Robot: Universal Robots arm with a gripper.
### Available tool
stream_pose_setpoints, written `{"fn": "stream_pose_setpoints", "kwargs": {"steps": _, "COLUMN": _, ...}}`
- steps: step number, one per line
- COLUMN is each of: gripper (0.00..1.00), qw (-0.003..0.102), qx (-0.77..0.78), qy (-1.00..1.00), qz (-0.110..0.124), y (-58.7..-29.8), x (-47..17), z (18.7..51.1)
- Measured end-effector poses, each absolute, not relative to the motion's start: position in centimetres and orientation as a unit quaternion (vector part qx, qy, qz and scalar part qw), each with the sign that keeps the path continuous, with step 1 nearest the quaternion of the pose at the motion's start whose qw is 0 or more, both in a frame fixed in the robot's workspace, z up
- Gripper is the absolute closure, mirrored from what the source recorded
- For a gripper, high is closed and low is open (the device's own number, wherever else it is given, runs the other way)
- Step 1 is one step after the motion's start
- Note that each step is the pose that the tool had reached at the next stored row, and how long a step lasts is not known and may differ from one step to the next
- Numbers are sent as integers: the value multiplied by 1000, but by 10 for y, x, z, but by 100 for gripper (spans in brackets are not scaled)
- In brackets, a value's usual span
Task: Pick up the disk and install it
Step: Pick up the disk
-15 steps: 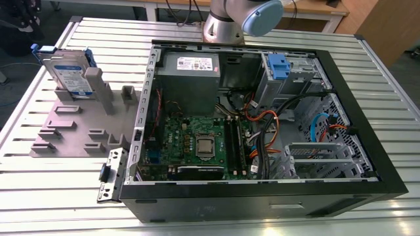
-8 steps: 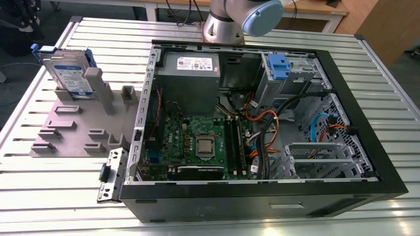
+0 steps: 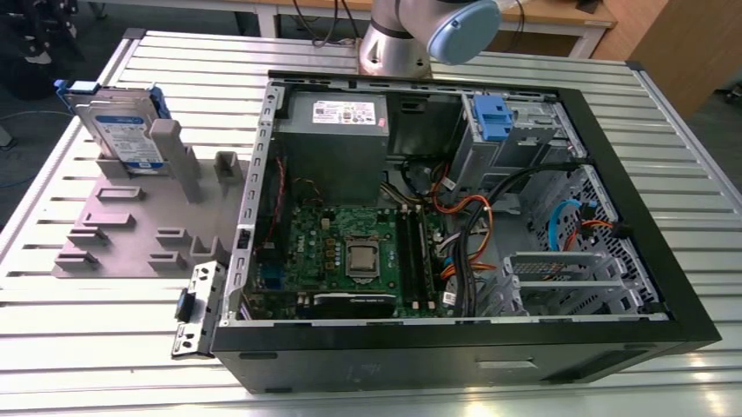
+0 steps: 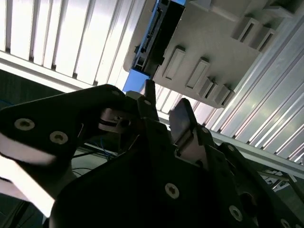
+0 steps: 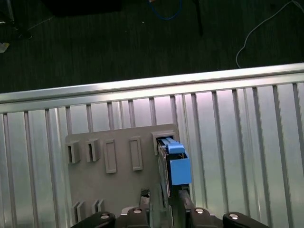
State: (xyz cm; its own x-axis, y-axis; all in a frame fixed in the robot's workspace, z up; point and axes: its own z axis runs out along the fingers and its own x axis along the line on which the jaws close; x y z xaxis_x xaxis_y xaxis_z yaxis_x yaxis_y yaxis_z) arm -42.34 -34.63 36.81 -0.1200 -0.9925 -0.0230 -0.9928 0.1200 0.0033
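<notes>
The claw (image 4: pixel 165 104) is open and grips nothing: in the second wrist view its two fingers (image 4: pixel 183 116) stand apart, with the ribbed metal of the bench (image 3: pixel 93 339) showing through the gap. The disk (image 3: pixel 116 130) stands on edge in a grey slotted holder (image 3: pixel 128 226), its blue bracket framing the labelled silver face. The holder lies flat on the bench on the exterior view's left of the open computer case (image 3: pixel 464 352), just beside the case's wall. In the first wrist view the disk is seen edge-on from above, right by the claw and in line with the gap between the fingers. The bench is made of long silver aluminium slats with dark grooves between them, and it carries both the holder and the case. Inside the case, a grey power-supply box (image 3: pixel 336 139) sits near the back edge, with a green motherboard (image 3: pixel 347 243) in front of it, and orange and black cables (image 3: pixel 464 226) run toward the exterior view's right. Behind the case rises the arm's silver base (image 3: pixel 394 52), and beyond it stands a wooden table (image 3: pixel 545 13). Past the bench edge, the first wrist view shows a dark floor (image 5: pixel 118 42) with a loose white cable (image 5: pixel 266 23) lying on it.
</notes>
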Motion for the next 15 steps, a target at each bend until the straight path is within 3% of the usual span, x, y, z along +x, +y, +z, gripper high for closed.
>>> {"fn": "stream_pose_setpoints", "kwargs": {"steps": 2, "gripper": 53, "qw": 7, "qx": -663, "qy": 748, "qz": 9, "y": -346, "x": -423, "z": 368}}
{"fn": "stream_pose_setpoints", "kwargs": {"steps": 5, "gripper": 47, "qw": 10, "qx": -663, "qy": 748, "qz": 4, "y": -346, "x": -423, "z": 367}}
{"fn": "stream_pose_setpoints", "kwargs": {"steps": 6, "gripper": 41, "qw": 10, "qx": -663, "qy": 748, "qz": 2, "y": -346, "x": -423, "z": 366}}
{"fn": "stream_pose_setpoints", "kwargs": {"steps": 15, "gripper": 41, "qw": 14, "qx": -667, "qy": 745, "qz": 0, "y": -345, "x": -429, "z": 356}}
